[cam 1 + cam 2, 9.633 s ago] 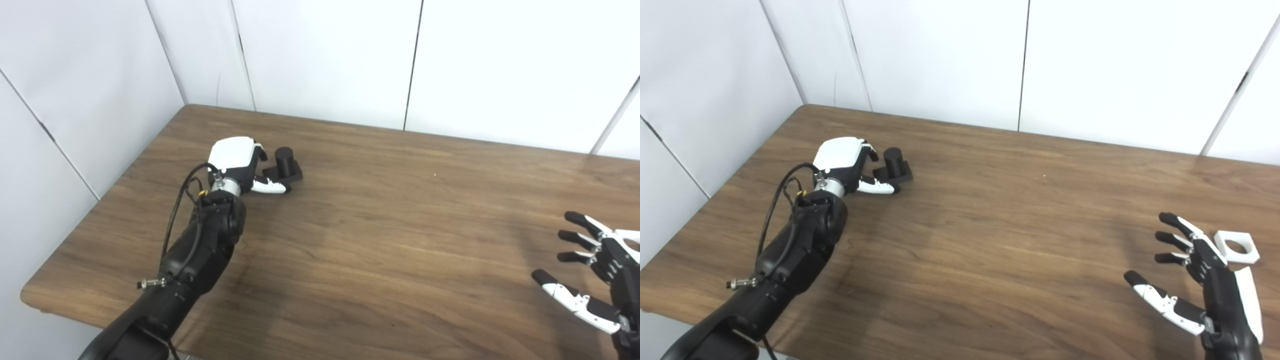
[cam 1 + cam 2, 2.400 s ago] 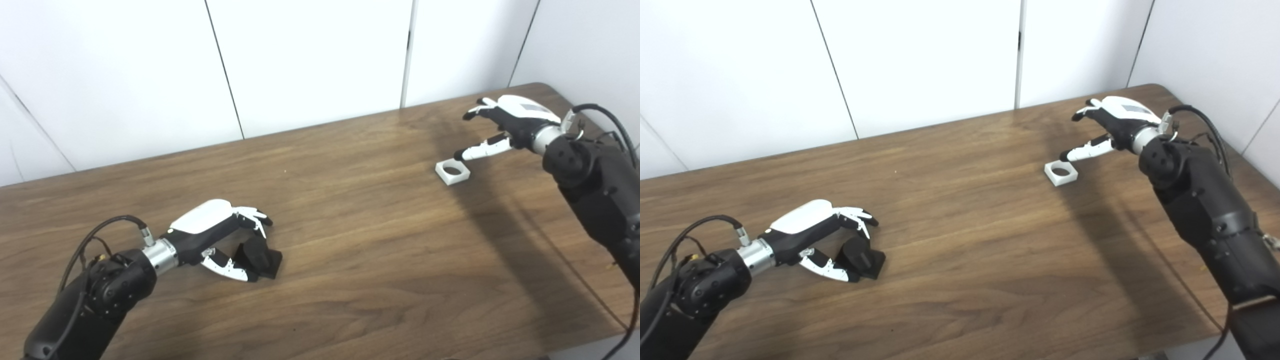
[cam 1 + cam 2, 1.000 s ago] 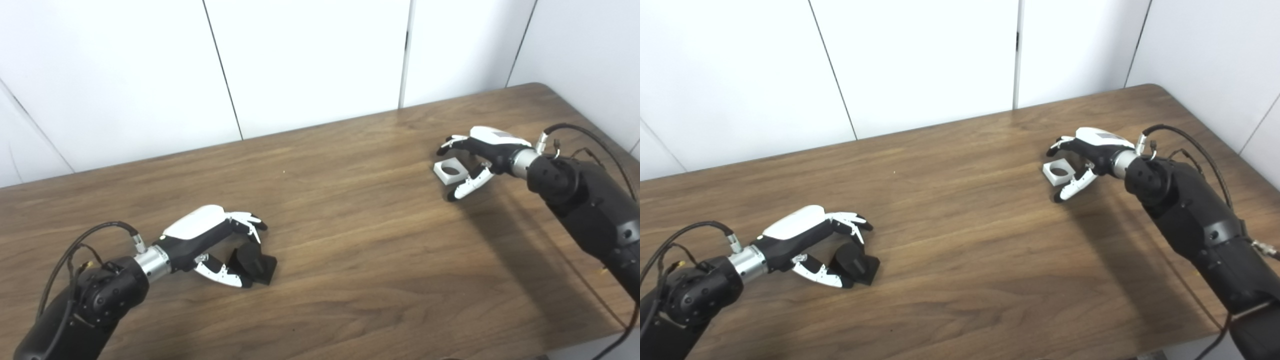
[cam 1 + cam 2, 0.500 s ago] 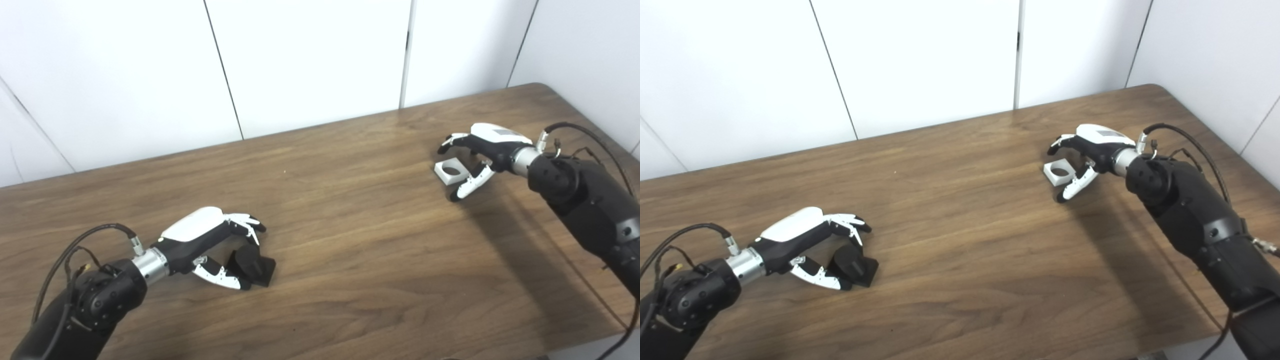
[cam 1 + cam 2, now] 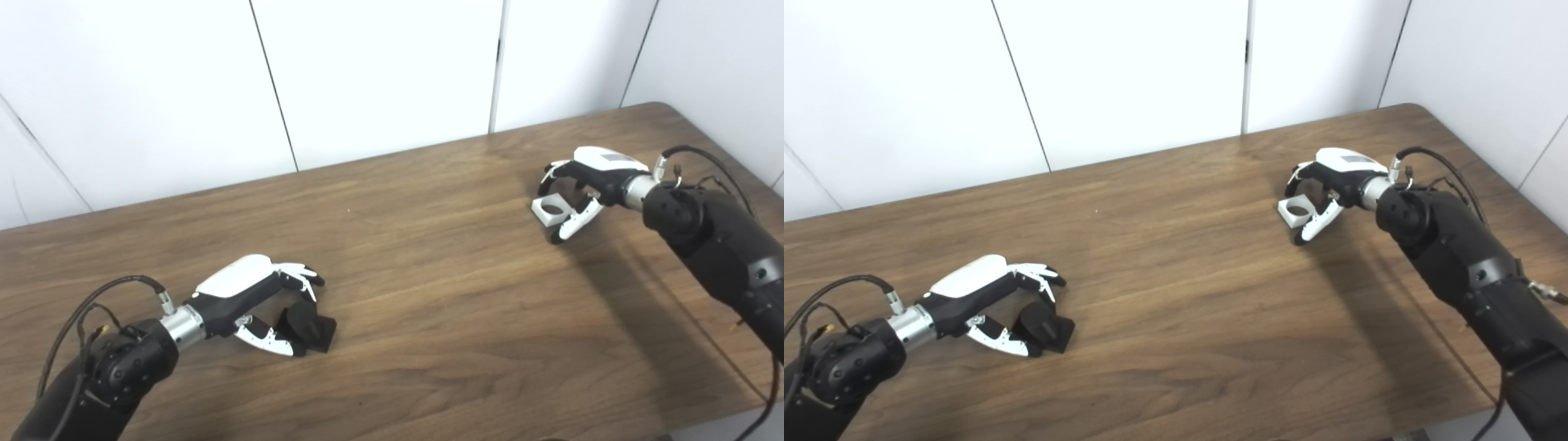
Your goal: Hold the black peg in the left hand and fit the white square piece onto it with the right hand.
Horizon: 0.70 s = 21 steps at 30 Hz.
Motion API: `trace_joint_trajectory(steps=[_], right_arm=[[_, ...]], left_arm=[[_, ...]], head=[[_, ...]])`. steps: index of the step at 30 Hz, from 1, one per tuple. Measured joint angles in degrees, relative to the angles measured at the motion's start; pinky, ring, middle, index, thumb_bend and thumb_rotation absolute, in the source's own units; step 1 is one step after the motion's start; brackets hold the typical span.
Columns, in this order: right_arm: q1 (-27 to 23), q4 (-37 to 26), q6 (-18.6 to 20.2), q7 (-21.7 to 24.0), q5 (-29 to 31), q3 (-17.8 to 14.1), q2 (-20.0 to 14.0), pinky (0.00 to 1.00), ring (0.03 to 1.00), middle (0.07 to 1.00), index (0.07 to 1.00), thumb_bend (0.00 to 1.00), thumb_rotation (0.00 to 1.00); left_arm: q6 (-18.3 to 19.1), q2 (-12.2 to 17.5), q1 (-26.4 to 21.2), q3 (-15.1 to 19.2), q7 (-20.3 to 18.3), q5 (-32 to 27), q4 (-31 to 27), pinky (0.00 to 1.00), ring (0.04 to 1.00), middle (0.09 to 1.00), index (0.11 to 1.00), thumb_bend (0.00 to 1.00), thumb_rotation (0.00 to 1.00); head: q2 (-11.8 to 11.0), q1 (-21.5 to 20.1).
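Black peg (image 5: 309, 327) cupped loosely by left hand (image 5: 254, 300) fingers, right hand (image 5: 591, 184) fingers arched around white square piece (image 5: 551, 210).

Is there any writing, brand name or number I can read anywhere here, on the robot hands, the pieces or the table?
No readable text in either view.
Right robot hand: a small grey patch on its white back, too blurred to tell whether it is a label.
Left robot hand, black peg, white square piece, table: no markings visible.

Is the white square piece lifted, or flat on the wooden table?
Flat: the white square piece rests on the table, round hole upward.
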Motion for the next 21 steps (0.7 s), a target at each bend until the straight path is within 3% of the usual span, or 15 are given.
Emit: trace_joint_trajectory(steps=[4, 7, 9, 21], right_arm=[[-0.2, 0.7, 0.0, -1.0, -0.2, 0.0, 0.6, 0.82, 0.913, 0.896, 0.647, 0.66, 0.2], [-0.6, 1.3, -0.1, -1.4, -0.1, 0.0, 1.0, 0.84, 0.92, 0.895, 0.527, 0.54, 0.16], [-0.7, 1.4, -0.2, -1.6, 0.1, 0.0, 1.2, 0.83, 0.918, 0.891, 0.503, 0.52, 0.15], [-2.1, 4.2, -1.7, -3.0, 0.4, 1.2, 1.4, 0.81, 0.911, 0.878, 0.495, 0.51, 0.15]], left_arm=[[0.0, 0.0, 0.1, 0.2, 0.0, 0.0, 0.0, 0.86, 0.895, 0.84, 0.49, 0.52, 0.06], [0.0, 0.2, 0.2, 0.2, 0.0, 0.0, -0.1, 0.86, 0.895, 0.841, 0.491, 0.52, 0.06], [0.1, 0.3, 0.3, 0.3, 0.0, 0.0, -0.3, 0.86, 0.894, 0.841, 0.491, 0.52, 0.06], [0.2, 0.8, 1.0, 0.7, 0.0, 0.0, -1.0, 0.87, 0.888, 0.845, 0.49, 0.52, 0.06]], head=[[0.2, 0.1], [0.2, 0.1], [0.4, 0.2], [0.5, 0.6]])
